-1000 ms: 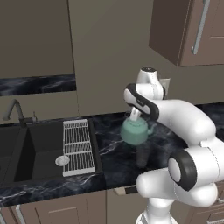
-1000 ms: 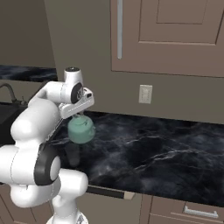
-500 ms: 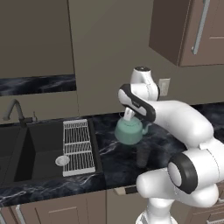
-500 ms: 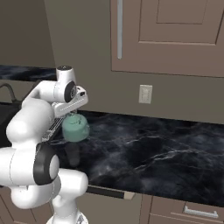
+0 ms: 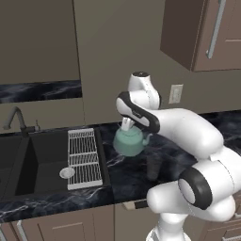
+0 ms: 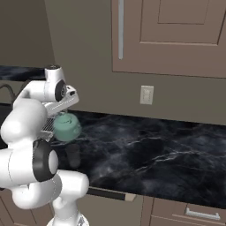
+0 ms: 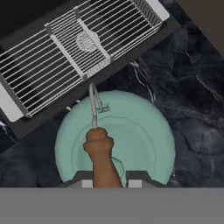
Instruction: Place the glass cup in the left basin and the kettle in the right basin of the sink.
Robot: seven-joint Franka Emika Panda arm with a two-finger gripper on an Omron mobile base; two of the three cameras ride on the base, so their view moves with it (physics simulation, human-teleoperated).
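Note:
The mint-green kettle [image 5: 130, 142] hangs above the dark counter, just right of the white wire rack [image 5: 84, 157]. My gripper [image 5: 127, 126] is shut on its brown arched handle [image 7: 103, 159] from above. In the hand view the kettle [image 7: 131, 135] lies directly below the gripper [image 7: 109, 180], with the rack [image 7: 65, 52] just beyond it. The right base view shows the kettle [image 6: 66, 127] under the hand. The smoky glass cup [image 5: 153, 164] stands upright on the counter to the kettle's right, also seen as the cup [image 6: 73, 154]. The black sink's right basin [image 5: 47, 155] borders the rack; the left basin [image 5: 7, 162] is at the frame's edge.
A dark gooseneck faucet [image 5: 16, 117] stands behind the sink. A round white drain [image 5: 67, 172] shows at the rack's left edge. Wall cabinets [image 5: 207, 33] hang at the upper right, and an outlet [image 5: 175, 93] sits on the wall behind the arm.
The arm has swung left with the kettle, carrying it from above the cup to the rack's right edge. The cup has stayed put.

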